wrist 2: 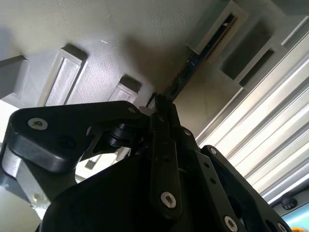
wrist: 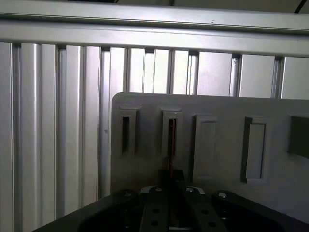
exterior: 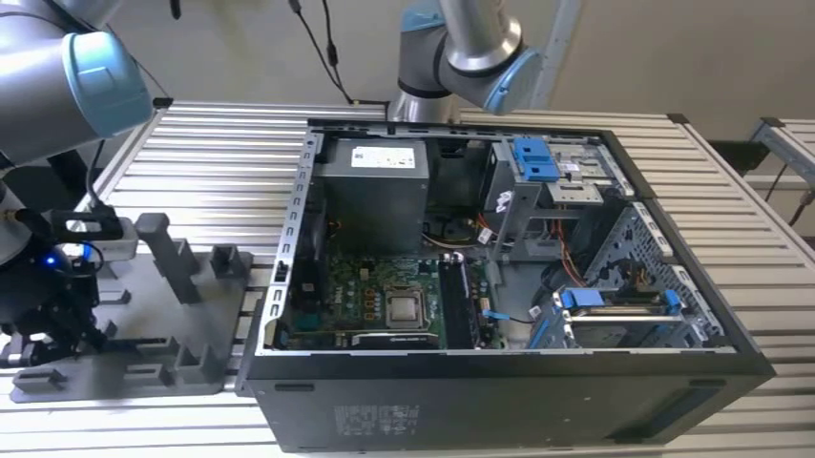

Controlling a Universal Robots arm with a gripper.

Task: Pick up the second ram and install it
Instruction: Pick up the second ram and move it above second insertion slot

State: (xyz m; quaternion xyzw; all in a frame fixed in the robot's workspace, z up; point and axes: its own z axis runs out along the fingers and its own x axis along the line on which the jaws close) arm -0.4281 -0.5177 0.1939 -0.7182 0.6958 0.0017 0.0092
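The gripper (wrist: 171, 178) is met nearest in both wrist views. Its black fingers are set close together about the near end of the second ram (wrist: 171, 145). The card appears to be clasped, though how firmly cannot be judged. It is seen edge-on as a slim strip and is still seated in a slot of the grey holder (wrist: 222, 104), with other slots on both sides of it. No lift is shown. The pick-up is therefore judged to be at its very start, and the carrying and seating are left to be done.

In the exterior view the holder is found at the lower left, resting on the slatted table (exterior: 713, 172). Beyond it, the centre and right of the frame are taken up by the open computer case (exterior: 510, 401).

On the motherboard (exterior: 363, 286), just to the exterior view's right of the CPU socket (exterior: 405, 307), a dark strip (exterior: 455, 301) is seen in the memory slots. It is taken for the other memory stick. A free slot beside it cannot be made out.

The case's side wall (exterior: 300, 239) is placed between holder and board. Loose cables (exterior: 510, 320) lie near the slots, and blue drive clips (exterior: 535, 157) are mounted farther back.
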